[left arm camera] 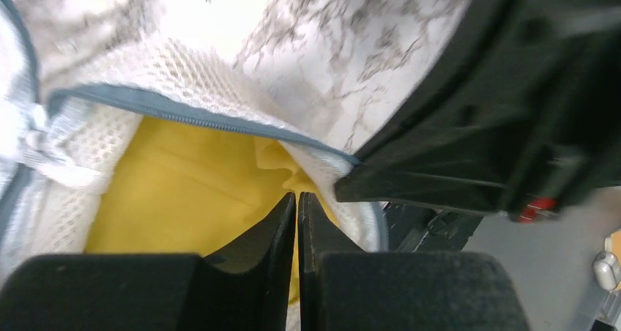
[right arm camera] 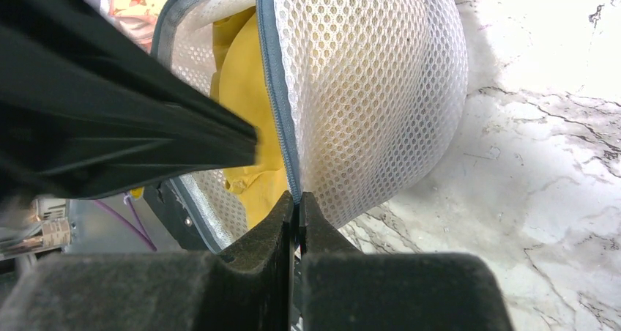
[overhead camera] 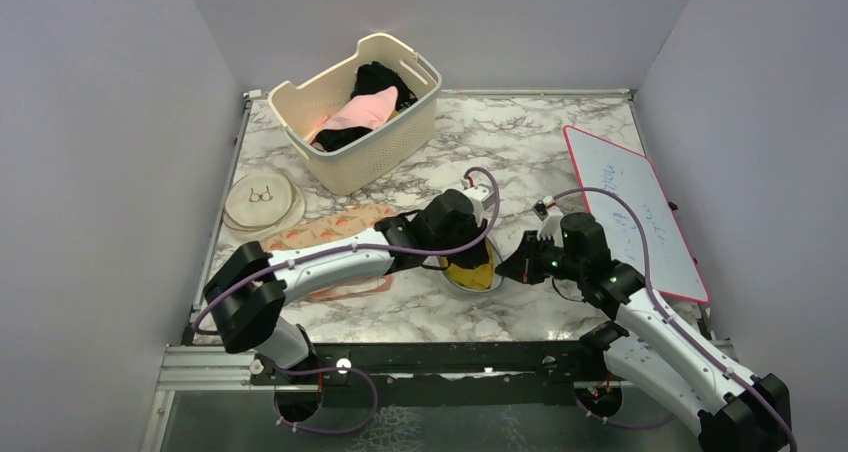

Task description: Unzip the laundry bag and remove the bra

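The laundry bag is seen on the marble table, near the front edge and between the two arms. Its dark blue-grey zip rim is parted, and a yellow bra is exposed inside the white mesh.

The right hand is closed on the bag: the zip rim is pinched between its fingertips at the bag's right side, and the mesh wall is held up on edge beyond them.

The left hand is reached into the opening from the other side. Its fingers are pressed together with only a thin slit between them, and their tips are set against the yellow fabric; whether a fold is caught there cannot be told. In the overhead view the two hands are found just beside each other over the bag.

A cream basket with pink and black clothing is placed at the back left, a whiteboard at the right, and a flat peach pouch and a cream disc at the left.
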Robot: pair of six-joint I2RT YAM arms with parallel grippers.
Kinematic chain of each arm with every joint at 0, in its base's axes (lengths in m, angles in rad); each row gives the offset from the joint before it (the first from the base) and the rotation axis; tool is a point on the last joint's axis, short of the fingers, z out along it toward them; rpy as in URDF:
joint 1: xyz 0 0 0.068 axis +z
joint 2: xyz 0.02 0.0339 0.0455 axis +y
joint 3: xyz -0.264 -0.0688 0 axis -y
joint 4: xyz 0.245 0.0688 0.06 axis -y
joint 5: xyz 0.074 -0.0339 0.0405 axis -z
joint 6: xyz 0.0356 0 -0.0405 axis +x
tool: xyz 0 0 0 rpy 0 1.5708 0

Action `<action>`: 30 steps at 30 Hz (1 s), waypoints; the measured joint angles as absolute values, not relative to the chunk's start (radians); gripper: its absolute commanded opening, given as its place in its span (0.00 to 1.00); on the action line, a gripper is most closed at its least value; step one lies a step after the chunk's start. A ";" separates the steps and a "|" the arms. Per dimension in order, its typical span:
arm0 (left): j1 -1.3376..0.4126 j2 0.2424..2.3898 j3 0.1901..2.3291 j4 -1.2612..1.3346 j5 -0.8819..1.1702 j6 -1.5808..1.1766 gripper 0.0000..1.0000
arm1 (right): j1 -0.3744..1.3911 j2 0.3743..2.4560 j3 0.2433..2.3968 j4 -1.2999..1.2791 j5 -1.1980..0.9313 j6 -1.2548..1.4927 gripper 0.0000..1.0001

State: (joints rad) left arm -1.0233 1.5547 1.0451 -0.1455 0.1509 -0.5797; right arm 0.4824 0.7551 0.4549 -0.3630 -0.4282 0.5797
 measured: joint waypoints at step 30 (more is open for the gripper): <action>-1.023 1.389 0.967 -0.141 0.080 -0.607 0.54 | 0.483 0.710 0.456 -0.403 -0.361 0.622 0.01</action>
